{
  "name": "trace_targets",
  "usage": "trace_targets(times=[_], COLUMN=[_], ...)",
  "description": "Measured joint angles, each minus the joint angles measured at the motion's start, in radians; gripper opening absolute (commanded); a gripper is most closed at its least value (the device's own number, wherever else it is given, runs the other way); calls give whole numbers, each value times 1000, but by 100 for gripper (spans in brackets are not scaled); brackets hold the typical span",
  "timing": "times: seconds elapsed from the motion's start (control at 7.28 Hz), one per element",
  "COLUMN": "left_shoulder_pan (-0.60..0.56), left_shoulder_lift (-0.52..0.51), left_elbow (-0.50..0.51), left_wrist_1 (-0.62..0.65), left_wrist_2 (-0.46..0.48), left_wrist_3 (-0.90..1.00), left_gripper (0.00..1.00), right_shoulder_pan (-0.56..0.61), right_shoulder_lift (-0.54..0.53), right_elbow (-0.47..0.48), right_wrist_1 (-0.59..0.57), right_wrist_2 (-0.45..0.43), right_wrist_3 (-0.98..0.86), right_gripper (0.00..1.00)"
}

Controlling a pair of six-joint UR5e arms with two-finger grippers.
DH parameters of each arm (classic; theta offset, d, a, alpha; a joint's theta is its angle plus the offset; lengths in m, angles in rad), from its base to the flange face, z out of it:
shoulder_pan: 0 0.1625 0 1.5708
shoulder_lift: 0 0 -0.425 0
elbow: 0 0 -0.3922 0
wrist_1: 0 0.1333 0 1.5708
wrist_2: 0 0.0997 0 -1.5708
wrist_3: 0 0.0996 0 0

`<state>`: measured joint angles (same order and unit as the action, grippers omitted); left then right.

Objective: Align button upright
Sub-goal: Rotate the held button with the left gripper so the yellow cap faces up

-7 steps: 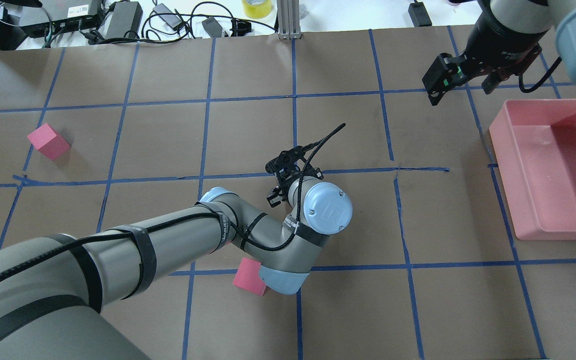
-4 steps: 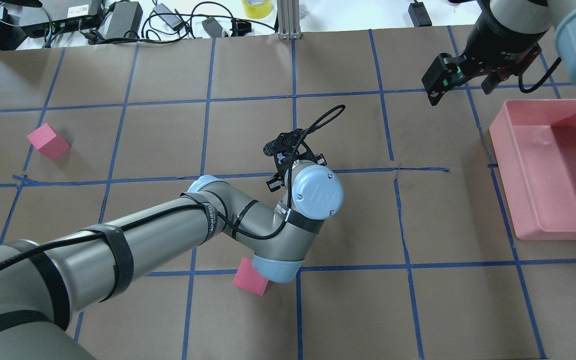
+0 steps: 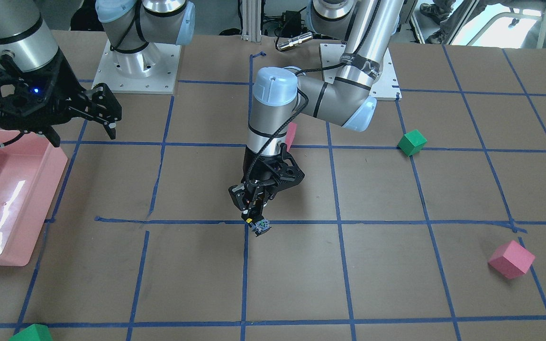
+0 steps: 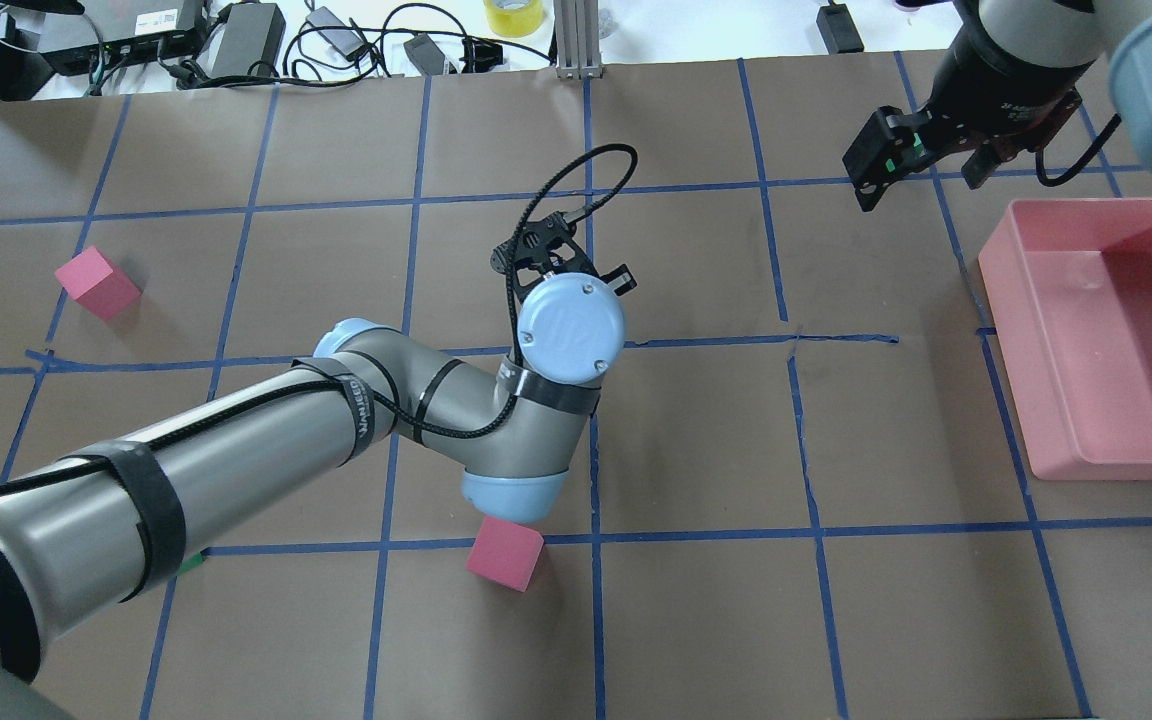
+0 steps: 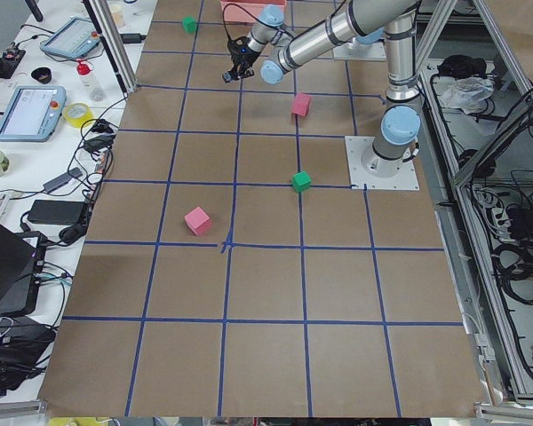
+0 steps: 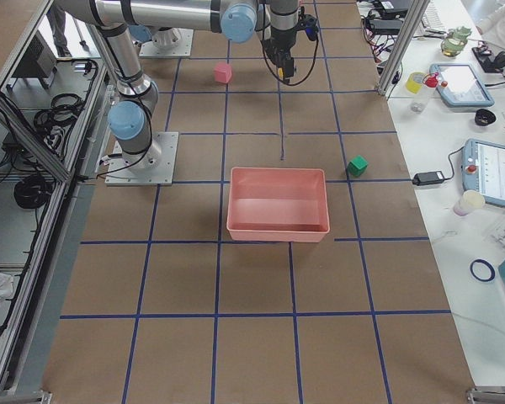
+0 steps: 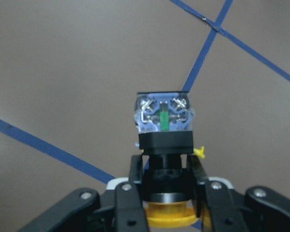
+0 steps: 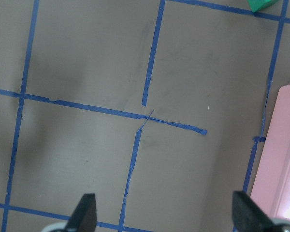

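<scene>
My left gripper [image 3: 254,214] points down at the table's middle and is shut on the button [image 3: 259,227]. In the left wrist view the fingers [image 7: 135,170] clamp the button's black body [image 7: 164,142]. Its yellow cap sits back by the palm and its silvery end [image 7: 163,115] points away, down toward the table near a blue tape crossing. It does not touch the paper. In the overhead view the wrist [image 4: 570,326] hides the button. My right gripper [image 4: 871,165] hangs open and empty at the far right, also seen in the front view [image 3: 106,112].
A pink tray [image 4: 1036,300] lies at the right edge. Pink cubes lie at the far left [image 4: 96,282] and under my left elbow [image 4: 504,553]. Green cubes [image 3: 412,142] [image 3: 31,334] lie apart from the button. Blue tape lines grid the brown paper.
My left arm has swung forward, away from the robot's base, with the wrist turning and the button still held. The right arm has not moved.
</scene>
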<state>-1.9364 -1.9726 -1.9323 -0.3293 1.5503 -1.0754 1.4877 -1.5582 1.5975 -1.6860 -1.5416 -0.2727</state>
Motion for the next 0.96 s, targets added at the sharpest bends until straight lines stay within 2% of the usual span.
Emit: trace_targets(times=[0.41,0.55,0.82,0.96], left_shoulder_pan=[76,124,236,267], left_shoulder_lift=[7,7,-3,-14], left_elbow=[7,13,22,21], left_wrist_1=[-154,-220,-347,-398], left_wrist_2=[-304,-437,-678,-744], left_wrist_3=[-348,-396,-383,-338], left_gripper=[8,7,7,6], right_shoulder_pan=[0,0,0,0], right_shoulder_lift=[1,1,3,4], right_elbow=[-1,-1,-1,-1], right_wrist_1=[0,1,0,-1], right_wrist_2=[1,1,0,0], right_wrist_3=[0,0,0,0], right_gripper=[100,100,100,100])
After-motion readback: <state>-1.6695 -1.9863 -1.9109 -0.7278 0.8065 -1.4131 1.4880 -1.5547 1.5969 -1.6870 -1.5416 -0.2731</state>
